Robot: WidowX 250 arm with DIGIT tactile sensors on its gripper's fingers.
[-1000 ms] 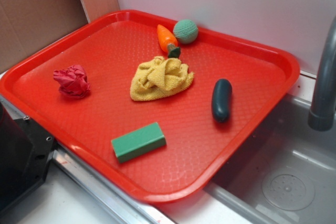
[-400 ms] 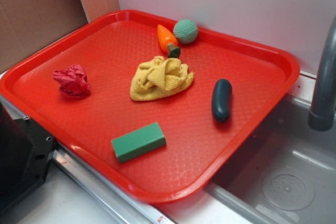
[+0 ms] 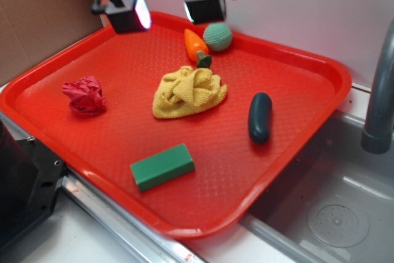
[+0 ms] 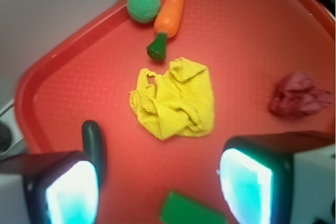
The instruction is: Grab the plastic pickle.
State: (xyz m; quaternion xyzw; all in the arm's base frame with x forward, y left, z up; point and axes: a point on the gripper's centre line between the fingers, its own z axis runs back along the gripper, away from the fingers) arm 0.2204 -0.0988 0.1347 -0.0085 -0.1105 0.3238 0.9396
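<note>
The gripper [image 3: 167, 12], fingers spread and empty, has just swung in over the tray's [image 3: 320, 69] far-left corner, well apart from the plastic pickle [image 3: 260, 117] lying right of the yellow cloth [image 3: 188, 92], so approach is only beginning.

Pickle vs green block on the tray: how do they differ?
The pickle is dark teal-green, rounded like a capsule and glossy; the green block is lighter green, flat-faced with square edges and matte. The pickle lies near the tray's right side, the block near its front edge. Both lie flat, untouched, away from the open gripper.
</note>
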